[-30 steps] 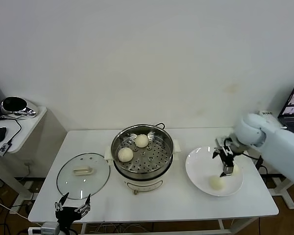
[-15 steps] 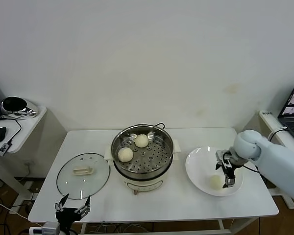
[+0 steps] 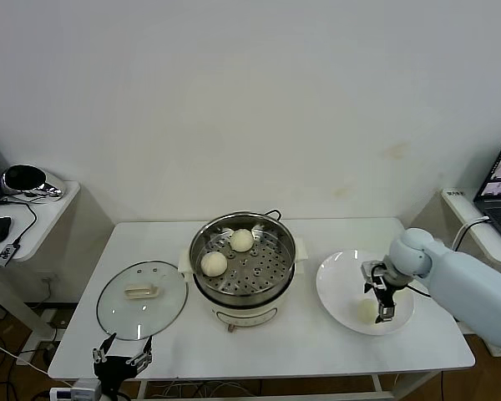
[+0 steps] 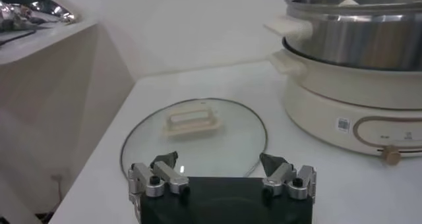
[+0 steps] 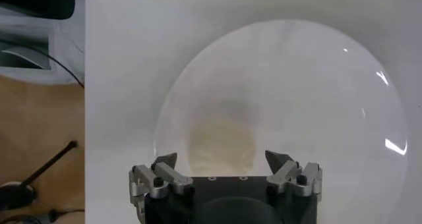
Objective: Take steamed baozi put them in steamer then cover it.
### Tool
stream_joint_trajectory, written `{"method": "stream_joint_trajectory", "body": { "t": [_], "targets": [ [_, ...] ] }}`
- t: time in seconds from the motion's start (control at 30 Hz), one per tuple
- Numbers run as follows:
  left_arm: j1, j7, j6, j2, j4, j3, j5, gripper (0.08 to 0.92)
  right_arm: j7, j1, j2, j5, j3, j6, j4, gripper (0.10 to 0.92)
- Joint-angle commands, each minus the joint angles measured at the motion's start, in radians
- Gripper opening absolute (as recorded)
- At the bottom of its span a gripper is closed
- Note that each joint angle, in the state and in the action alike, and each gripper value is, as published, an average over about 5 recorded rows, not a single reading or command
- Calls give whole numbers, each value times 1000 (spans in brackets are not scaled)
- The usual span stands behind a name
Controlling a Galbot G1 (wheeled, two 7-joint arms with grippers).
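White table [image 3: 317,351] against a plain white wall. Steamer [image 3: 243,266], round shiny steel, frame centre, holds two smooth baozi [image 3: 214,264]. Glass cover [image 3: 142,299] lies flat lower left, oblong handle running left-right. Right gripper [image 3: 379,302], fingers spread wide, poised over a baozi on white plate [image 3: 338,284]. Left gripper [image 3: 122,361] wide, bottom left.
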Motion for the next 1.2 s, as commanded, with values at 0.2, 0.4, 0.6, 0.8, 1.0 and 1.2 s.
{"method": "stream_joint_trajectory", "body": {
  "t": [0.2,0.4,0.6,0.8,1.0,1.2],
  "targets": [
    [-10,1,1,3,15,3,1,823,6,-11,29,-17,-10,5,-46,823],
    [-19,1,1,5,23,4,1,823,20,-14,34,-16,-11,4,-55,823],
    [-19,1,1,6,27,4,0,823,28,-17,42,-13,-9,1,-64,739],
    [-23,0,1,8,30,1,-2,823,27,-16,39,-9,-5,-4,-68,597],
    [-24,0,1,6,30,4,-1,823,20,15,18,15,1,-10,-57,548],
    [-37,0,1,6,34,5,-3,823,6,180,-20,87,-80,-14,-26,523]
  ]
}}
